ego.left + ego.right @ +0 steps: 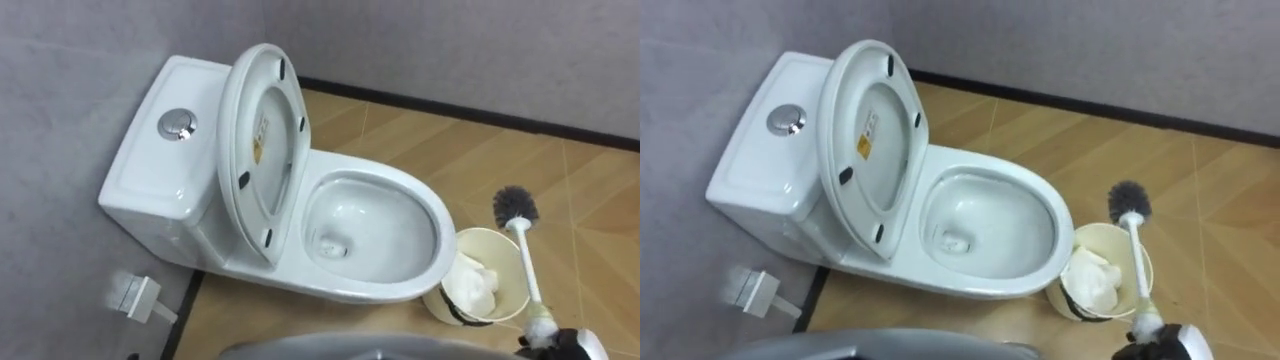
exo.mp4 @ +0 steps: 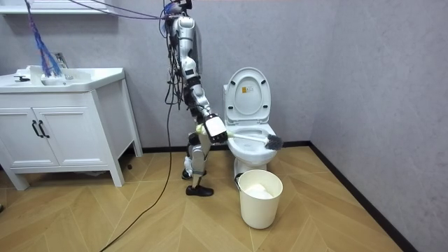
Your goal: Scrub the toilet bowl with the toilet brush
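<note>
1. Toilet brush (image 1: 515, 206) — held in the air with its dark bristle head uppermost. The shaft crosses over the waste bin (image 1: 492, 250), just beside the toilet bowl (image 1: 385, 291) and not yet in it.
2. Right hand (image 1: 575, 345) — at the lower right edge, with its fingers clamped round the handle's end.
3. Seat lid (image 1: 262, 140) stands raised and the bowl is open.
4. Handling, as judged: the brush is light, with a stiff shaft and springy bristles. The smooth handle may twist in the hand, so it is best gripped low and firmly.
</note>
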Motion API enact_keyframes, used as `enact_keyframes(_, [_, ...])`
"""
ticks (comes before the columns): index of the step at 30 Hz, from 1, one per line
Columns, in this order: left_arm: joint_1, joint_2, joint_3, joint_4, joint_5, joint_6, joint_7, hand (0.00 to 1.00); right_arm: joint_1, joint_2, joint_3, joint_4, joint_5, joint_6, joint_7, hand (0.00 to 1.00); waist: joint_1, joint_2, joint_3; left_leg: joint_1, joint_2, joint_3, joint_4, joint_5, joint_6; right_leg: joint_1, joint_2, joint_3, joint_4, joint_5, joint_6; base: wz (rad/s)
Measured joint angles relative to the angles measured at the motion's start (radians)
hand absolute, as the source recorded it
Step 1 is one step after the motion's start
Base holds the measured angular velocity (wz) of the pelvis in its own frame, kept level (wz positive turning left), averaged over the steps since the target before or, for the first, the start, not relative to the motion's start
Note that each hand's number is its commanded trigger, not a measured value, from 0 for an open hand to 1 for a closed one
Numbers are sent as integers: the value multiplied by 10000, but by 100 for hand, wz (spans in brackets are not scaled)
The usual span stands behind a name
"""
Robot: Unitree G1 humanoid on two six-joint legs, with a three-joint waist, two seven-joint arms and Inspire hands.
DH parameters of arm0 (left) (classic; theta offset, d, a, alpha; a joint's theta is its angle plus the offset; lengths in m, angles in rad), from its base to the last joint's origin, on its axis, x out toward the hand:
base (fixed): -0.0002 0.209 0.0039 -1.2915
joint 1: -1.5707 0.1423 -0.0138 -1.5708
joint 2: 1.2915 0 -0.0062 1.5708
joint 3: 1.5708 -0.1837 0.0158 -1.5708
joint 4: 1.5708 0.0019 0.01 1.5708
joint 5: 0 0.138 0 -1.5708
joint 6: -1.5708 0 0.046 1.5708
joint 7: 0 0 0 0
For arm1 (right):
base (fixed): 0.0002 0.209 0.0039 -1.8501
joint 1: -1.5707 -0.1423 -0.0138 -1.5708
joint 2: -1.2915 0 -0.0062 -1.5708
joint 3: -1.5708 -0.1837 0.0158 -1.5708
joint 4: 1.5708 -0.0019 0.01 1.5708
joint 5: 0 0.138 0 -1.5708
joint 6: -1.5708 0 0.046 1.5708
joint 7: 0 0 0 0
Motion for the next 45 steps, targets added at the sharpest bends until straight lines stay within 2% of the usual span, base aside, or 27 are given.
enact_keyframes(2, [-145,-45,-21,10,-11,95,0,0,39,90,1,116,182,24,-93,100,-126,38,6,30,40,172,-2,-37,-18,-1,62,158,4,13,-24,-19])
enact_keyframes(4, [-179,-52,-26,31,-9,177,0,0,105,151,0,133,234,36,-123,57,-256,48,7,31,51,222,-16,-41,-26,5,80,215,13,18,-31,-11])
enact_keyframes(5, [-236,-55,-53,30,-6,193,0,0,154,161,0,137,242,66,-122,15,-370,62,9,31,53,241,-18,-41,-26,4,84,239,13,20,-33,-7])
enact_keyframes(6, [-260,-55,-65,20,0,205,0,0,183,166,0,137,244,96,-122,0,-445,79,9,33,53,247,-21,-42,-26,-3,87,251,12,21,-33,-7])
enact_keyframes(13, [-517,-55,-328,55,98,360,-16,0,294,218,14,442,258,588,102,0,-554,166,35,154,133,471,-29,-183,-67,-68,206,564,24,22,-46,-14])
enact_keyframes(18, [-550,-53,-403,270,95,393,-45,0,203,219,13,399,246,584,172,0,-528,164,37,180,135,526,-30,-196,-62,-64,219,641,24,22,-45,-4])
enact_keyframes(22, [-536,-50,-403,340,95,552,-208,0,149,218,12,349,247,585,172,0,-498,156,37,178,142,523,-32,-198,-64,-62,223,637,23,22,-46,0])
enact_keyframes(36, [-604,-48,-417,696,94,565,-377,0,-130,219,363,107,-271,588,185,0,-415,143,36,47,150,506,-14,-199,-65,-200,239,708,9,19,-52,0])
enact_keyframes(40, [-797,-51,-526,762,96,653,-420,0,-137,230,843,112,-176,672,527,0,-195,153,37,47,152,505,-14,-200,-65,-196,238,712,7,19,-52,0])
enact_keyframes(45, [-643,-125,-781,750,424,724,-422,0,-369,371,966,601,134,685,1105,0,-221,161,65,202,121,345,31,-200,-65,97,214,699,-25,17,-50,3])
